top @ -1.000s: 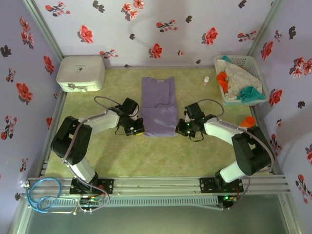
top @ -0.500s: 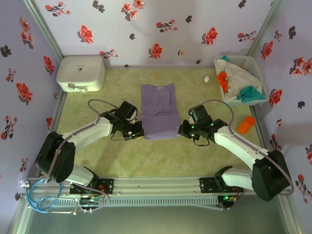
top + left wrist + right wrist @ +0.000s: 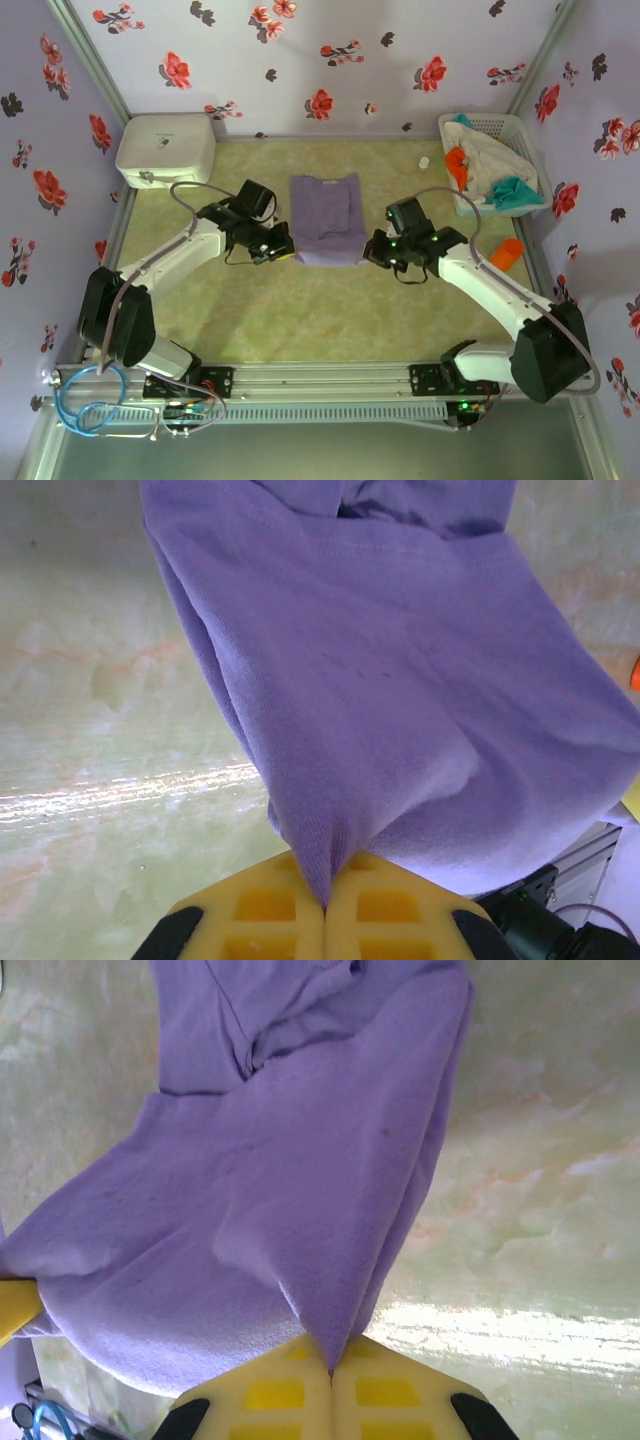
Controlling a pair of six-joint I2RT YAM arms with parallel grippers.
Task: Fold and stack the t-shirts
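Item: lavender t-shirt, centre of table, near hem lifted. I hold one hem corner in each hand: left gripper and right gripper both pinched closed on cloth, so the edge should travel level toward the collar. Other t-shirts: heaped in basket, unfolded.

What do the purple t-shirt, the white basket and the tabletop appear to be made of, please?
The purple t-shirt looks like soft, matte knit cloth, perhaps cotton: it drapes, puckers where pinched and shows a fine nap. The white lattice basket seems moulded plastic, given its regular grid wall. The tabletop looks like glossy marbled green laminate or vinyl: it reflects a bright streak.
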